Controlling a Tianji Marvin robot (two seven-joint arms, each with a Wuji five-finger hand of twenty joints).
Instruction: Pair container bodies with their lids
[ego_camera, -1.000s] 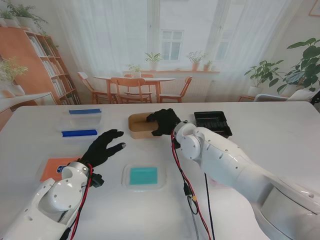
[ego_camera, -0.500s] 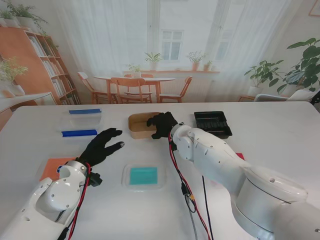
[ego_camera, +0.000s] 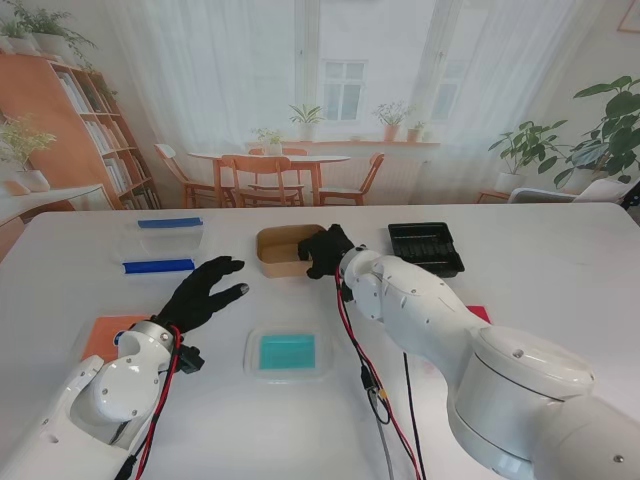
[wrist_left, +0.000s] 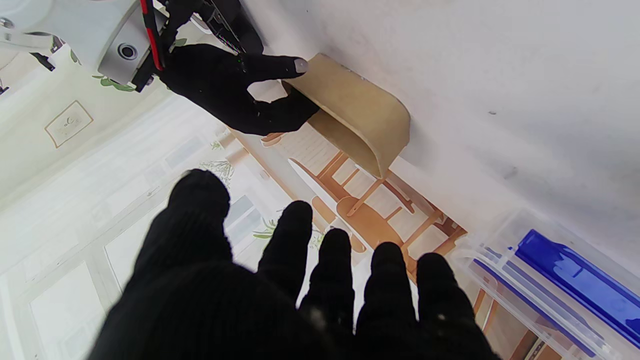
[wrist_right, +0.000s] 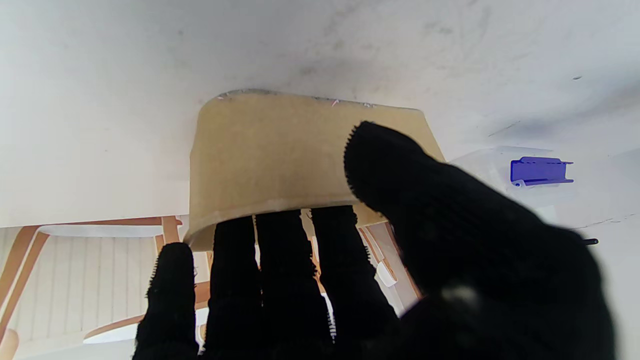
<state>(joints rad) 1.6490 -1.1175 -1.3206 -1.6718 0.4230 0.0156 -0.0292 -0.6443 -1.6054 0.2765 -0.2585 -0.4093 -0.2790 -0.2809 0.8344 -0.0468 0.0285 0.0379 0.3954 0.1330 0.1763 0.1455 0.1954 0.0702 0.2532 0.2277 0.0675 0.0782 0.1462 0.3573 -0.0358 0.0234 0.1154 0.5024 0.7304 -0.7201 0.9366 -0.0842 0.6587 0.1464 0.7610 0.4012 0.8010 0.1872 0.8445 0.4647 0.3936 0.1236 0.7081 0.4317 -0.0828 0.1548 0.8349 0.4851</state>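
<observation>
right hand grips the tan container body

a tan container body (ego_camera: 281, 249) sits far from me at the middle of the white worktop (ego_camera: 560, 290). the right hand (ego_camera: 325, 249) pinches its right wall, fingers (wrist_right: 280, 260) inside, thumb outside. a second ago the hand lay over the rim; now it has settled and closed, so lifting looks ready. the left hand (ego_camera: 203, 291) hovers, fingers spread wide, holding nothing, near the teal lid (ego_camera: 288, 352).

Right hand (wrist_right: 380, 280) in black knit glove grips the tan rounded-corner container body (wrist_right: 280, 160), three fingers (wrist_right: 282, 260) inside its rim, thumb pressed on the outer wall.
</observation>
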